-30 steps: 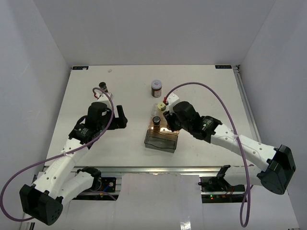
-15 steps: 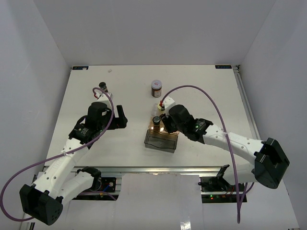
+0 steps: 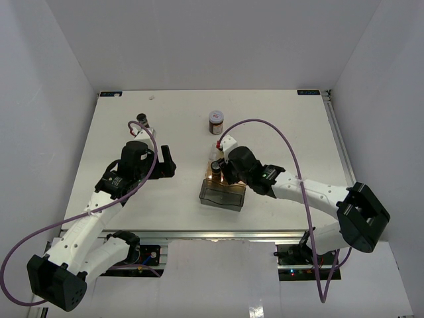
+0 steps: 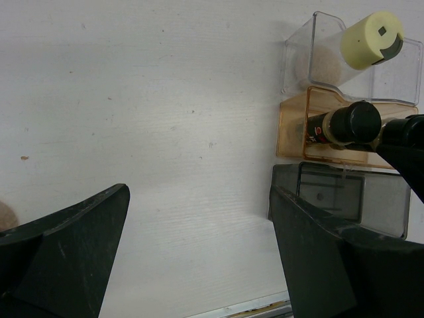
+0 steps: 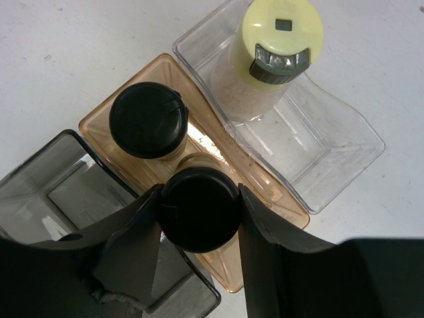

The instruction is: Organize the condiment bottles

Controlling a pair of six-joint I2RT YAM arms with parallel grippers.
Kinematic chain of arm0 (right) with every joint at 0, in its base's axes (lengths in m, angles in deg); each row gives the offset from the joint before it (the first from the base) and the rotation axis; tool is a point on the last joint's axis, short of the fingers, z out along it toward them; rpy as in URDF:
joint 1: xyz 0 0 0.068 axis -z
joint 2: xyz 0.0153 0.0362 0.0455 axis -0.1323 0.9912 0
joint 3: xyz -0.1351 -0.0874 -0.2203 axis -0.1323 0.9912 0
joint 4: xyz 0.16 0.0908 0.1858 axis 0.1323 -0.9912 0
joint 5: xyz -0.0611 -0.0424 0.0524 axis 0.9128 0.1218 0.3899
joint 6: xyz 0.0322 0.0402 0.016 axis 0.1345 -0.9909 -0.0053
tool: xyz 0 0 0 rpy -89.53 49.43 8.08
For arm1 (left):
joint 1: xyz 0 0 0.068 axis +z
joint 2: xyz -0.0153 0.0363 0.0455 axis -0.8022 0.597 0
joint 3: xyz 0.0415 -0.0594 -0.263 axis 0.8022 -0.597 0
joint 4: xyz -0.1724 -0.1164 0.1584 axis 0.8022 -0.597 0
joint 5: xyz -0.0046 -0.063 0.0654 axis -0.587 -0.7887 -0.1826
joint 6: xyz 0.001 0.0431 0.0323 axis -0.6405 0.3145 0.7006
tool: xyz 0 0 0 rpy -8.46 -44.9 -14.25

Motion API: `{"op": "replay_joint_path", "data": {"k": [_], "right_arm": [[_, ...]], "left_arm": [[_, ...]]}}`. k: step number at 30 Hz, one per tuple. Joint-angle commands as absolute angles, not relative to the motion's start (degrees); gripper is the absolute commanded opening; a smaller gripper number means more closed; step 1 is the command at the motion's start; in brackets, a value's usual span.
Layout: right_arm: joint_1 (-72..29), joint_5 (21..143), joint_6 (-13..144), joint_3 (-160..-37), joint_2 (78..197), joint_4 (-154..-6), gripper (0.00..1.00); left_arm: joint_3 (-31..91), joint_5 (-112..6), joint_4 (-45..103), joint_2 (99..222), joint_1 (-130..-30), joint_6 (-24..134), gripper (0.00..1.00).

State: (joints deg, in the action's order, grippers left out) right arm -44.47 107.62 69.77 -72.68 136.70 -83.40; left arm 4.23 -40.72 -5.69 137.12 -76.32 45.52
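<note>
Condiment bottle (image 5: 199, 212) with a black cap is clenched in the right tool (image 5: 199, 193), one finger on each side of it just below the cap. It hangs upright over the near half of the amber bin (image 5: 271, 199). Whether its base has reached the bin floor cannot be told. A second black-capped bottle (image 5: 146, 119) stands in the far half of the same bin, close beside it. A yellow-capped bottle (image 5: 281, 36) stands in the clear bin (image 5: 331, 132) next door, and the smoky bin (image 5: 53, 179) on the other side holds nothing that shows.

The step in hand looks like seating this bottle beside its twin. To do it well, bring it straight down and keep it upright, since the gap to the neighbour and to the wall shared with the smoky bin is small. Let go only once the base rests flat, spread the fingers just enough to free the cap, then lift straight up so neither finger drags a bottle over.

Out on the surface (image 3: 285, 126), a red-labelled jar (image 3: 216, 122) and a small dark bottle (image 3: 142, 119) stand well apart from the bins. The left tool (image 4: 199, 212) is spread wide and grasps nothing, hovering beside the bins.
</note>
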Motion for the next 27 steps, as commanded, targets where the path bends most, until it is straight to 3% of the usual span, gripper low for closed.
{"op": "replay_joint_path", "data": {"k": [1, 10, 17, 27], "right_arm": [[-44.04, 108.66, 69.72, -72.82, 137.75, -78.13, 0.09], [-43.99, 109.33, 68.69, -72.3, 138.7, -78.37, 0.21], [-43.87, 109.83, 68.21, -72.88, 140.16, -79.19, 0.49], [-43.42, 110.33, 67.85, -73.36, 139.84, -80.18, 0.71]], "left_arm": [[4.18, -40.51, -4.95, 136.67, -76.02, 45.68, 0.98], [4.1, -40.51, -5.0, 136.35, -76.07, 45.65, 0.98], [4.18, -40.45, -5.09, 136.35, -76.1, 45.51, 0.98], [4.76, -40.42, -5.31, 136.62, -76.1, 45.28, 0.98]]}}
